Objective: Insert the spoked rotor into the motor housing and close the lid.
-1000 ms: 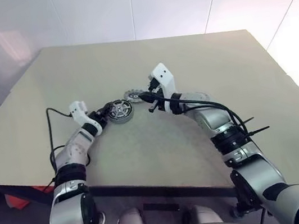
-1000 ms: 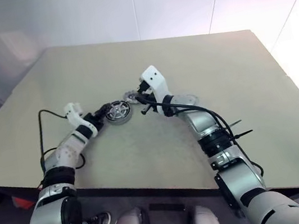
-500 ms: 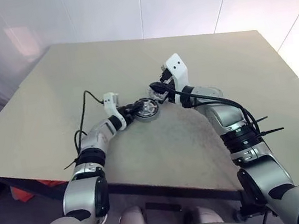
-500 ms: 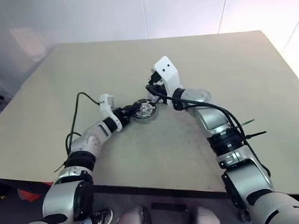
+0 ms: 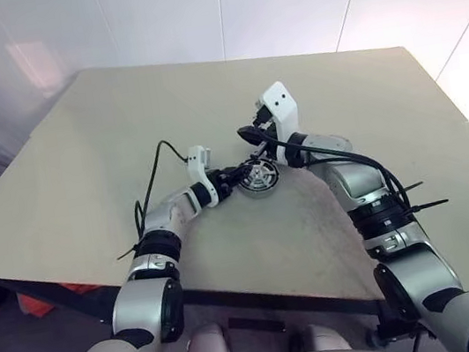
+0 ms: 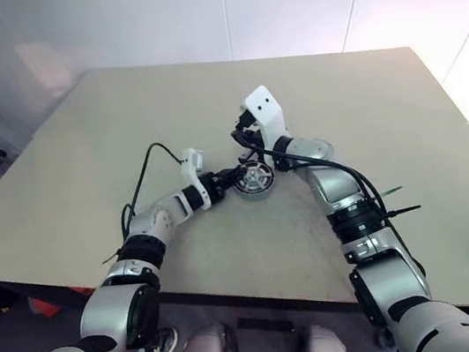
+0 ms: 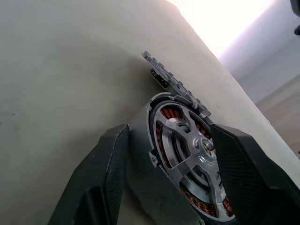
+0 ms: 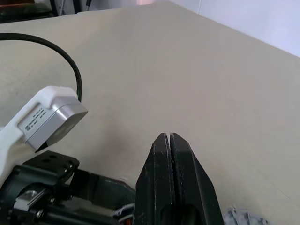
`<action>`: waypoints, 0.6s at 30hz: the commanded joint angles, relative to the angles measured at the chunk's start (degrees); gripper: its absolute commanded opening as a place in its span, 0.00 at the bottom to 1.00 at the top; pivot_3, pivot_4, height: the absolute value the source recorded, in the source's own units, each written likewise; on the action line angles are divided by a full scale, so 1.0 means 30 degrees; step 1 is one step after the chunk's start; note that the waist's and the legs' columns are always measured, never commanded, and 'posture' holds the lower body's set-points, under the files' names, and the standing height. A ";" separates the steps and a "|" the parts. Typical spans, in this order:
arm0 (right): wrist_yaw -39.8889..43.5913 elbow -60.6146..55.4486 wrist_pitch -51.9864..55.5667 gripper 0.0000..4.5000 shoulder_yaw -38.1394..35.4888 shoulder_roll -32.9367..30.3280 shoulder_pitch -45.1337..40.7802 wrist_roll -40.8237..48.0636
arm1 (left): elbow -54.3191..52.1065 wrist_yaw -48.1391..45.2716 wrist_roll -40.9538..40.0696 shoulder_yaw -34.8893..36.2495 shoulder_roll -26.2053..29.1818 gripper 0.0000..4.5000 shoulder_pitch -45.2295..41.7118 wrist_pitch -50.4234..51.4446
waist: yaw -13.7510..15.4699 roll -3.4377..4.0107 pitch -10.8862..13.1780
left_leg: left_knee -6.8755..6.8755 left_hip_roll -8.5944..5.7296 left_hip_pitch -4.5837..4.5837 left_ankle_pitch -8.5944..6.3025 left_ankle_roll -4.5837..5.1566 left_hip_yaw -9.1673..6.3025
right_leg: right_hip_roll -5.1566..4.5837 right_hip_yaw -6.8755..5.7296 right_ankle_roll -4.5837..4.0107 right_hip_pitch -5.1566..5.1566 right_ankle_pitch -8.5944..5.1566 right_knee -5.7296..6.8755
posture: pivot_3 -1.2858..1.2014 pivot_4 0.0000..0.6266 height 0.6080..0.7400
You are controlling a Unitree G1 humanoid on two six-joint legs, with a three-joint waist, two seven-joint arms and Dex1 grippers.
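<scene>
The motor housing [image 5: 261,177], a dark-rimmed cup with copper windings, sits low over the middle of the table. My left gripper [image 5: 248,176] holds its sides, one finger [image 7: 110,159] on each flank. The silvery spoked rotor [image 7: 187,146] lies inside the housing [image 7: 139,145]. My right gripper [image 5: 247,132] hovers just behind and above it. Its fingers [image 8: 167,154] are pressed together with nothing between them.
A light-grey part with a toothed edge [image 7: 174,84] lies on the table right behind the housing and shows again under my right gripper [image 8: 243,218]. A black cable [image 5: 154,166] loops up from my left wrist. The beige table [image 5: 119,123] stretches wide on both sides.
My left gripper has carried the housing to the right, ending under my right gripper. The right gripper has stayed about where it was and stayed shut. The camera view has shifted too.
</scene>
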 commanded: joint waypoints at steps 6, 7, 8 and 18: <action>-0.0283 -0.0668 -0.0455 0.00 -0.0694 -0.0366 -0.0503 -0.0010 | -0.1294 -0.0823 0.0021 -0.0849 -0.0292 0.64 0.0348 0.1097 | -0.0006 0.0000 0.0000 | 0.0003 0.0000 -0.0004 -0.0008 0.0018 -0.0001 | -0.0001 -0.0006 0.0000 0.0001 0.0000 -0.0003 | 0.52 0.00 1.00; -0.0325 -0.0633 -0.0577 0.00 -0.0688 -0.0387 -0.0486 -0.0082 | -0.1357 -0.0786 0.0027 -0.0807 -0.0164 0.64 0.0445 0.1148 | -0.0015 0.0000 0.0000 | 0.0006 0.0000 -0.0005 -0.0011 0.0023 0.0000 | -0.0002 -0.0006 0.0000 0.0002 0.0000 -0.0005 | 0.52 0.00 1.00; -0.0352 -0.0613 -0.0690 0.00 -0.0679 -0.0408 -0.0462 -0.0140 | -0.1417 -0.0714 0.0019 -0.0723 -0.0025 0.64 0.0542 0.1174 | -0.0040 0.0000 0.0000 | 0.0011 0.0000 -0.0005 -0.0014 0.0028 0.0001 | -0.0003 -0.0006 0.0000 0.0003 0.0000 -0.0005 | 0.52 0.00 1.00; -0.0080 -0.1990 -0.0321 0.00 -0.1628 -0.2127 0.1002 0.0132 | -0.4318 0.0696 -0.1872 0.2398 0.3498 0.64 0.2121 0.2369 | -0.0510 0.0021 0.0002 | 0.0009 0.0028 0.0017 0.0009 -0.0012 -0.0002 | 0.0021 -0.0004 -0.0007 -0.0012 -0.0004 0.0038 | 0.52 0.00 1.00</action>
